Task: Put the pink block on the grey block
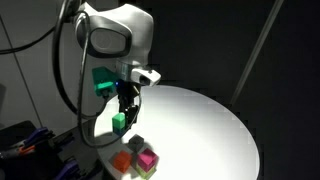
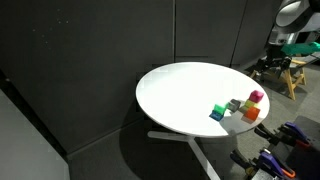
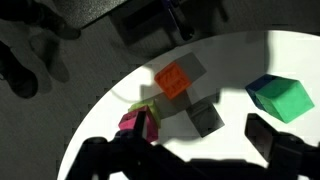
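In the wrist view the gripper [image 3: 200, 148] was only a dark, blurred shape along the bottom edge. Its two fingers stood wide apart with nothing between them, so it was open. The finger at the left of the picture [image 3: 110, 160] hid the lower part of the pink block [image 3: 133, 121]. This block was above the round white table [image 3: 240, 60] near its rim, touching a yellow-green cube [image 3: 152, 106]. It stood on top of that cube. Being a cube, it had no long axis; its edges ran diagonally in this view. Further right were an orange cube [image 3: 175, 78], the grey block [image 3: 205, 118], apart from the pink one, and a green cube [image 3: 285, 97].
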Available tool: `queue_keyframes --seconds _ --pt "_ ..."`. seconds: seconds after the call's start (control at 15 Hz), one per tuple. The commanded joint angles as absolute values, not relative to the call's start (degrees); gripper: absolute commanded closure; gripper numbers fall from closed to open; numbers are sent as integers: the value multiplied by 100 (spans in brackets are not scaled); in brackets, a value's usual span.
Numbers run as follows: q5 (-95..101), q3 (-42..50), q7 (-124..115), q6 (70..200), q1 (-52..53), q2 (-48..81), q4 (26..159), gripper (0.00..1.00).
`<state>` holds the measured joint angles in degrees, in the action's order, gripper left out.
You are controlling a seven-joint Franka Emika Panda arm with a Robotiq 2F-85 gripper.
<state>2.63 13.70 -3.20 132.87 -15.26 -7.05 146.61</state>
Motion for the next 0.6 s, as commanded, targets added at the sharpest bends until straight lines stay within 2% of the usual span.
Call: queue_keyframes --seconds 0.0,0.53 --pt "416 1482 -50 13795 -1590 -499 14727 0" --pt "344 1657 145 14950 -1616 221 14827 0"
